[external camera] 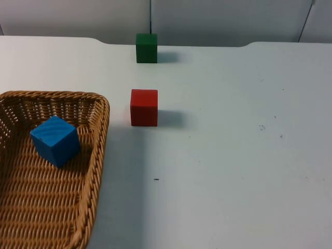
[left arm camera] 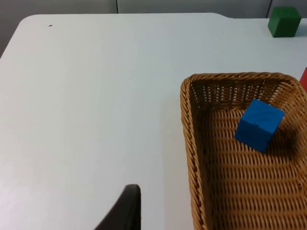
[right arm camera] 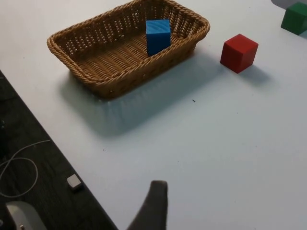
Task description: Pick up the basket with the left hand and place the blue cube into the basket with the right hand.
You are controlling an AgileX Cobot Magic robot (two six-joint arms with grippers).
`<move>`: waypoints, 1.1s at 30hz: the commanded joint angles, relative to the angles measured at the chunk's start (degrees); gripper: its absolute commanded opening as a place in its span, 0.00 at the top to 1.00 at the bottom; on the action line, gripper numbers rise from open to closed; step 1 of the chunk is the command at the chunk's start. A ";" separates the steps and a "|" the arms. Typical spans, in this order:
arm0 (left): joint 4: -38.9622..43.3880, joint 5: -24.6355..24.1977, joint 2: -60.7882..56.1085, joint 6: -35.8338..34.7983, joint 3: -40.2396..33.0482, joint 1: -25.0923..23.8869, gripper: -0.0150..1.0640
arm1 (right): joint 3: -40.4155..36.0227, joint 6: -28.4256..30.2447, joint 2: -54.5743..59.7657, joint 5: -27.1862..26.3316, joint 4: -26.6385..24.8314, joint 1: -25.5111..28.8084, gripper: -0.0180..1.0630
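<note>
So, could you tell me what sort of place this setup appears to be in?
Probably a robot lab bench: a plain white table against a grey partition wall, with only a wicker basket and coloured test blocks: blue cube, red cube, green cube.

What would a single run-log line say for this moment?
basket: on table, not held | blue cube: tilted inside basket | red cube, green cube: on table beside basket | left gripper, right gripper: apart from basket

Bright, even light; soft rightward shadows
</note>
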State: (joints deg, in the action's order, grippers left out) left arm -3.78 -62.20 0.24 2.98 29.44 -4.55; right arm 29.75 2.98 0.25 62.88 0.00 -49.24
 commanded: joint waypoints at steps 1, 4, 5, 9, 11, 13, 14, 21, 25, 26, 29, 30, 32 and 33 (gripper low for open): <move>-0.26 0.56 -0.24 -0.02 -0.19 0.19 0.01 | -0.19 -0.04 -0.25 -0.64 0.00 -0.01 0.18; -0.26 0.56 -0.24 -0.02 -0.19 0.19 0.01 | -0.27 -0.04 -0.25 -0.80 0.00 -0.01 0.07; -0.26 0.56 -0.24 -0.02 -0.19 0.19 0.01 | -0.42 -0.04 -0.25 -1.10 0.00 -0.01 0.02; -0.26 0.56 -0.24 -0.02 -0.19 0.19 0.01 | -0.42 -1.62 -0.25 -1.10 0.00 -0.01 0.01; -0.26 0.56 -0.24 -0.02 -0.19 0.19 0.01 | -0.42 -2.98 -0.25 -1.10 0.33 -0.01 0.01; -0.26 0.56 -0.24 -0.02 -0.19 0.19 0.01 | -0.42 -5.79 -0.25 -1.10 1.47 -0.01 0.01; -0.26 0.56 -0.24 -0.02 -0.19 0.19 0.01 | -0.42 -5.79 -0.25 -1.10 1.47 -0.01 0.01; -0.26 0.56 -0.24 -0.02 -0.19 0.19 0.01 | -0.42 -6.41 -0.25 -1.10 1.88 -0.01 0.01; -0.26 0.56 -0.24 -0.02 -0.19 0.19 0.01 | -0.42 -6.41 -0.25 -1.10 1.88 -0.01 0.01; -0.26 0.56 -0.24 -0.02 -0.19 0.19 0.01 | -0.42 -5.83 -0.25 -1.10 1.83 -0.01 0.01; -0.26 0.56 -0.24 -0.02 -0.19 0.19 0.01 | -0.42 -5.16 -0.25 -1.10 1.83 -0.01 0.01; -0.26 0.56 -0.24 0.09 -0.19 0.19 0.01 | -0.42 -4.92 -0.25 -1.10 1.83 -0.01 0.01; -0.26 0.56 -0.24 0.09 -0.19 0.19 0.01 | -0.42 -4.48 -0.25 -1.10 1.71 -0.01 0.01; -0.26 0.56 -0.24 0.09 -0.19 0.19 0.01 | -0.42 -4.50 -0.25 -1.10 1.59 -0.01 0.01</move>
State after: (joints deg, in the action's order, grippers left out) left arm -3.78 -62.20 0.24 2.98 29.44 -4.55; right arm 29.70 -2.26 0.25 62.62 1.53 -49.24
